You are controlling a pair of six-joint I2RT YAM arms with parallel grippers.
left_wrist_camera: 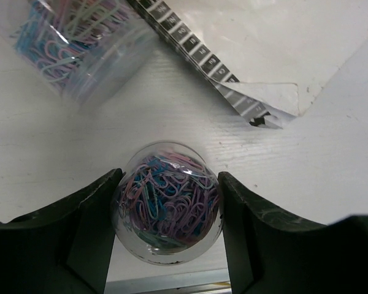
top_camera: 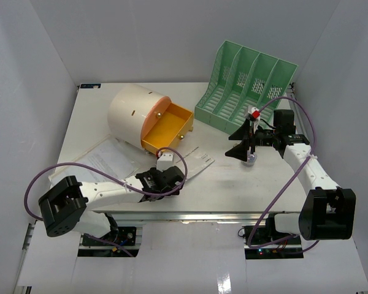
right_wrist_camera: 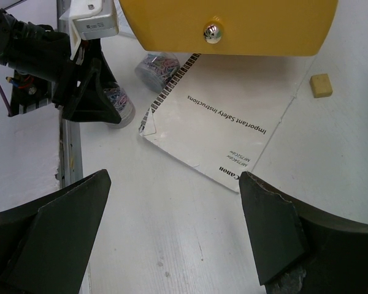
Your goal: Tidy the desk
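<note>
Though judged barely started, effort aimed first at one small item. Across the whole top view, white surface (top_camera: 233,184), walled in white, metal rail along the near edge. At back right on it, mint-green file rack (top_camera: 248,86), upright, no papers seen in its slots. At back left, cream drawer box (top_camera: 132,113) with yellow drawer (top_camera: 168,128) pulled out, nothing visible inside. Toward the front left, loose papers (top_camera: 104,162) and a Canon safety leaflet (right_wrist_camera: 227,131) lying flat, apart from each other, none filed.

Next down in size: left jaws clamped against both sides of an upright paper-clip tub (left_wrist_camera: 167,202), apparently standing on the surface close to the rail. Right jaws spread wide above a clear tub in front of the rack, grasping nothing. Just beyond the gripped tub, second paper-clip tub (left_wrist_camera: 80,43) tipped on its side beside the leaflet's striped edge. Smallest, a tan eraser-like block (right_wrist_camera: 321,85), alone near the drawer front.

Done so far, by appearance: nothing put away. Left, at a guess: the tubs and the block into the drawer, papers and leaflet into the rack, drawer pushed shut.
</note>
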